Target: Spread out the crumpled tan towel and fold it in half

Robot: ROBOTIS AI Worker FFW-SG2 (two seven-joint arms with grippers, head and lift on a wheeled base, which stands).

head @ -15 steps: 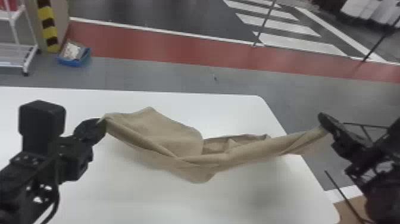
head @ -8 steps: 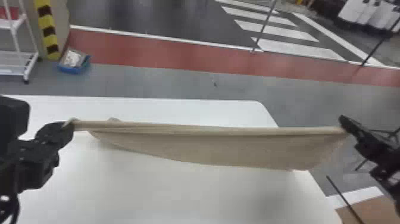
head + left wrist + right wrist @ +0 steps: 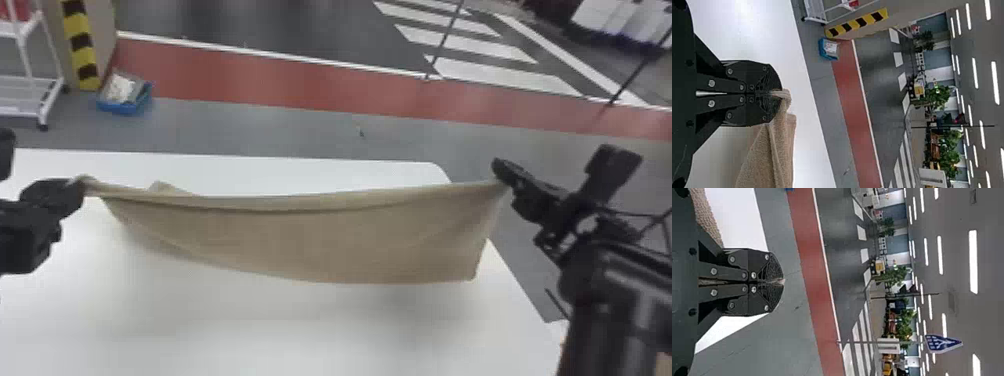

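Note:
The tan towel (image 3: 320, 240) hangs stretched between both grippers above the white table, its upper edge slightly sagging and its lower edge loose. At its left corner is my left gripper (image 3: 80, 186); at its right corner is my right gripper (image 3: 501, 175). In the left wrist view the left gripper (image 3: 777, 94) is shut on a bunched corner of the towel (image 3: 777, 152), which drapes down beside the fingers. The right wrist view has the right gripper (image 3: 779, 282) shut, a sliver of cloth at its tips, and part of the towel (image 3: 706, 217) next to it.
The white table (image 3: 240, 330) lies beneath the towel, with its right edge under the right arm. Beyond it on the floor are a blue bin (image 3: 125, 95) and a white wheeled rack (image 3: 37, 82) at the far left.
The towel has gone from slack and bunched to pulled out between the grippers, with more of its face hanging down. The left gripper moved left; the right one moved outward, then back inward past where it began.

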